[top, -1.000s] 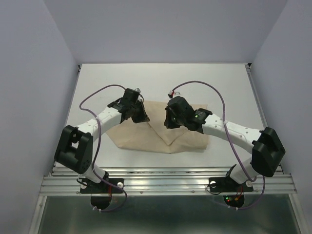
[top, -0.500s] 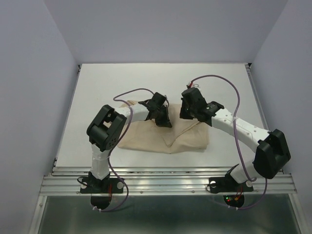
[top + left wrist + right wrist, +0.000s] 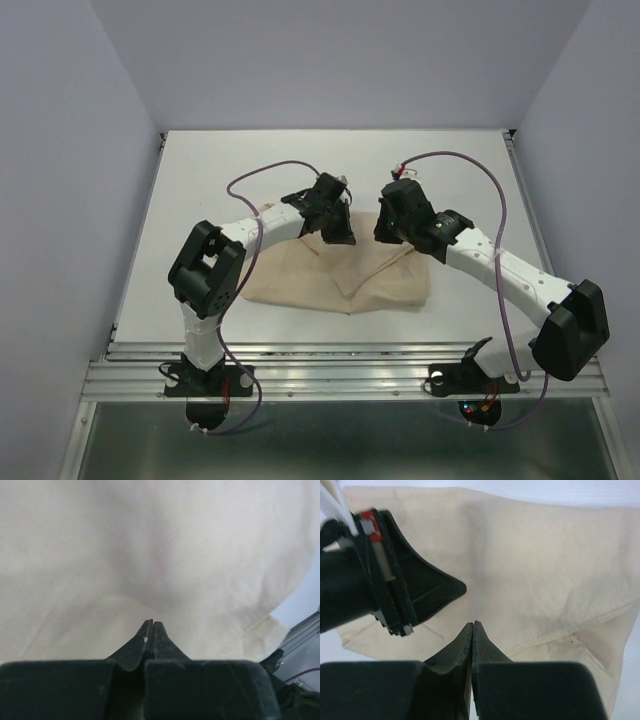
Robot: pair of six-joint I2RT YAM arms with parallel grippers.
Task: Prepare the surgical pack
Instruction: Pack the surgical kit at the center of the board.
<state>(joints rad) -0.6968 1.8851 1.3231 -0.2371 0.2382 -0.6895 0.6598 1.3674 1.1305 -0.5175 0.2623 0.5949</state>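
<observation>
Tucking in the folded cloth

The beige cloth point(image 3: 340, 285) lies folded on the table point(image 3: 200, 180), close to me. Over its far edge, my left gripper point(image 3: 338, 234) and right gripper point(image 3: 388, 230) are both pinched shut and hold nothing. I think I should press the folds down slowly and gently.

The top external camera sits high behind the arm bases and looks down and forward over the whole table point(image 3: 200, 180), taking in both arms and the cloth point(image 3: 300, 290). The left wrist camera looks along the left gripper point(image 3: 152, 624) from very close. Cloth fills nearly its whole frame, softly blurred, so which part it faces is hard to say. The right wrist camera looks past the right gripper point(image 3: 472, 625) from a little farther off — it shares the cloth and the left gripper with the overhead view.
</observation>
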